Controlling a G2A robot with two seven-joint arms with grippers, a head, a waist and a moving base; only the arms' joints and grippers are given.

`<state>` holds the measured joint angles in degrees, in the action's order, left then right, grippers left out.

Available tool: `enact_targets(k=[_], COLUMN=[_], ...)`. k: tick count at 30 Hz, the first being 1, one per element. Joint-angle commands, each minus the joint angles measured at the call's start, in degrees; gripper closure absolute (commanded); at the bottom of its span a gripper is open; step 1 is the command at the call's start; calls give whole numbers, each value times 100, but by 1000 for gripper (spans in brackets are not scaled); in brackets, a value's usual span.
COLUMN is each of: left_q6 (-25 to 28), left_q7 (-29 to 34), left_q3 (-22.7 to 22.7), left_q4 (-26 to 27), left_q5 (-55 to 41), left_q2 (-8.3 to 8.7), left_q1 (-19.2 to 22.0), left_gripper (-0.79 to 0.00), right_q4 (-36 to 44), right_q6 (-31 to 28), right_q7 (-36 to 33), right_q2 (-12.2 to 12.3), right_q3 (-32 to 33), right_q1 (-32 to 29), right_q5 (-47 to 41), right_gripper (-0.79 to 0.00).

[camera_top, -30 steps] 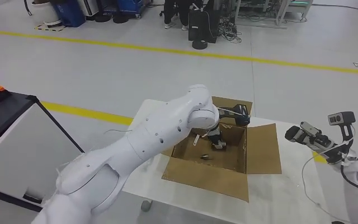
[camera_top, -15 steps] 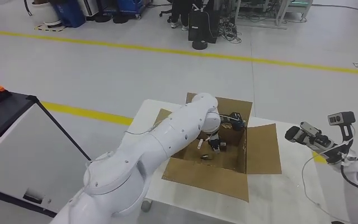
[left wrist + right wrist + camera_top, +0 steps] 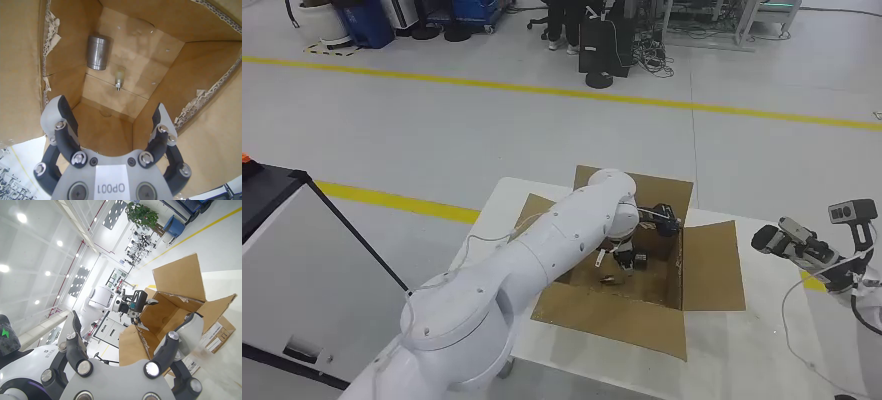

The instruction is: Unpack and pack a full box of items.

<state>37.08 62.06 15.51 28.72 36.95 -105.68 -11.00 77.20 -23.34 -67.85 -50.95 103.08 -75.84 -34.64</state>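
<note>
A: Where's the left gripper (image 3: 110,102)?
B: At the mouth of the open box (image 3: 712,265) on the bench (image 3: 742,350), spread wide and holding nothing. A steel cylinder (image 3: 98,52) and a small fitting (image 3: 119,78) lie on the box floor.
A: And the right gripper (image 3: 133,316)?
B: Wide too, beside the box.

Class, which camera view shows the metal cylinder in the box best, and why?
The left wrist view: the metal cylinder lies in full sight on the floor of the box. In the top view the left arm covers much of that floor. The right wrist view looks at the box's walls from the side.
</note>
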Motion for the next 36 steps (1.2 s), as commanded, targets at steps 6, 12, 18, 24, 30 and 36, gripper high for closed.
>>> enact_targets(k=[6, 12, 18, 24, 30, 36], left_q6=[-91, 328, 697, 792, 549, 353], left_q7=[-139, -423, -616, -1315, -2067, -2336], left_q3=[1, -3, -72, -97, -184, -270], left_q4=[34, -59, -527, -956, -1341, -1583], left_q5=[26, 158, 230, 372, 761, 1079], left_q2=[1, -8, -146, -332, -482, -603], left_q1=[-92, -182, -323, -388, -443, -526], left_gripper=[-785, -785, -785, -785, -785, -785], right_q4=[0, 0, 0, 0, 0, 0], right_q6=[0, 0, 0, 0, 0, 0], right_q7=[1, 1, 1, 1, 1, 1], right_q2=[0, 0, 0, 0, 0, 0], right_q3=[0, 0, 0, 0, 0, 0], right_q1=[0, 0, 0, 0, 0, 0], right_q5=[0, 0, 0, 0, 0, 0], right_gripper=[-785, -785, -785, -785, -785, -785])
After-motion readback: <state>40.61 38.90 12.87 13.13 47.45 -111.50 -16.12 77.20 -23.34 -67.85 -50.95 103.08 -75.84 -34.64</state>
